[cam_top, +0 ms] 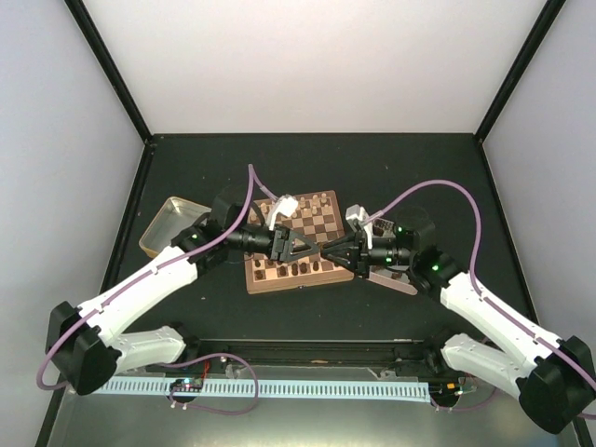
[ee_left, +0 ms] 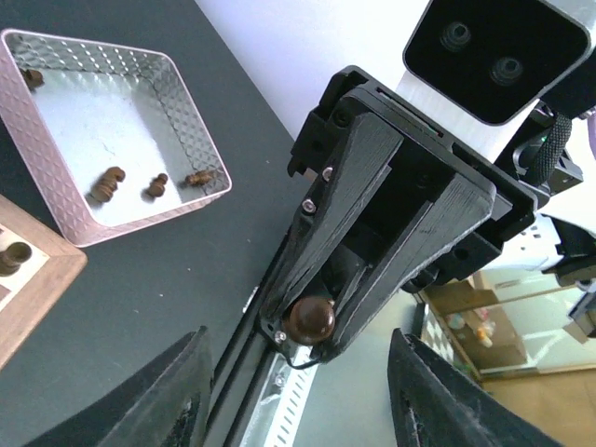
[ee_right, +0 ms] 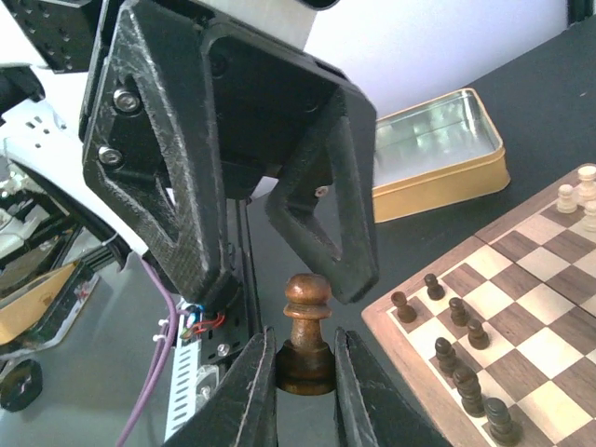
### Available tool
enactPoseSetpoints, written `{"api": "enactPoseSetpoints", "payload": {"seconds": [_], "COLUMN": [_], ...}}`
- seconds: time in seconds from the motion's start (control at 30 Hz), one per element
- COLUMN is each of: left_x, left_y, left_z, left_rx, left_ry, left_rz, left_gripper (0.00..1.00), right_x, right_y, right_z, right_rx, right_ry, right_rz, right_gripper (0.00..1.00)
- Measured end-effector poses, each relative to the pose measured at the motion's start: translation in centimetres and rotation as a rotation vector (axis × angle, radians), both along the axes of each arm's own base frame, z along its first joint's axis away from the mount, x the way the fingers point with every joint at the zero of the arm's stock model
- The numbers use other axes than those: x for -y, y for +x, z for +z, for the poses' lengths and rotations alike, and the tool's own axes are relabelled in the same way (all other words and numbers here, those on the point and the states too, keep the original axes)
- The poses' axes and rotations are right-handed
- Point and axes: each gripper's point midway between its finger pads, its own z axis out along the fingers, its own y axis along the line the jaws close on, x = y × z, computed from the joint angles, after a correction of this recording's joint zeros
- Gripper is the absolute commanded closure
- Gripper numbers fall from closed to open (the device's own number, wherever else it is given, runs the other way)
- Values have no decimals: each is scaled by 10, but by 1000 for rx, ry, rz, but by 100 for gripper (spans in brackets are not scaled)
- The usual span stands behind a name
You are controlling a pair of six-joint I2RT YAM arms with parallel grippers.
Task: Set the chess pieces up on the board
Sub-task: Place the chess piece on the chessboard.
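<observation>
My right gripper [ee_right: 305, 372] is shut on the base of a dark brown pawn [ee_right: 305, 321] and holds it upright, high above the board's near part. My left gripper [ee_left: 298, 400] is open and faces it, its fingers [ee_right: 326, 214] spread around the pawn's head without touching it. The pawn's round head shows in the left wrist view [ee_left: 310, 319]. The two grippers meet above the front of the board [cam_top: 317, 219]. Dark pieces [ee_right: 456, 335] stand along the board's near rows, and cream pieces [ee_right: 577, 191] at the far side.
A yellow-rimmed tin [cam_top: 172, 223] sits left of the board. A pink-rimmed tray [ee_left: 140, 216] holding a few dark pieces [ee_left: 107, 183] sits right of the board, partly under my right arm. The cable rail runs along the table's near edge.
</observation>
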Motion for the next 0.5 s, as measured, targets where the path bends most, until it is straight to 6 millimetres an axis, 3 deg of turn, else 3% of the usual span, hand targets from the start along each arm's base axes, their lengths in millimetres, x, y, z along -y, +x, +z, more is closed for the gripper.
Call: {"api": "enactPoseSetpoints", "payload": {"seconds": [0.17, 0.4, 0.5], "left_x": [4, 7, 6], "left_y": [-3, -5, -5], "left_z": [-3, -9, -8], "left_rx": [-38, -84, -85], "left_ry": [-3, -2, -3], "left_rz": [-37, -60, -60], "left_gripper": [63, 93, 98], "right_x": [-7, -11, -12], "right_y": [-6, -8, -7], "right_z": [-2, -9, -9], "right_rx": [4, -4, -7], "right_ry": [-20, -46, -49], "right_rz": [51, 76, 74], "right_gripper": [87, 87, 77]}}
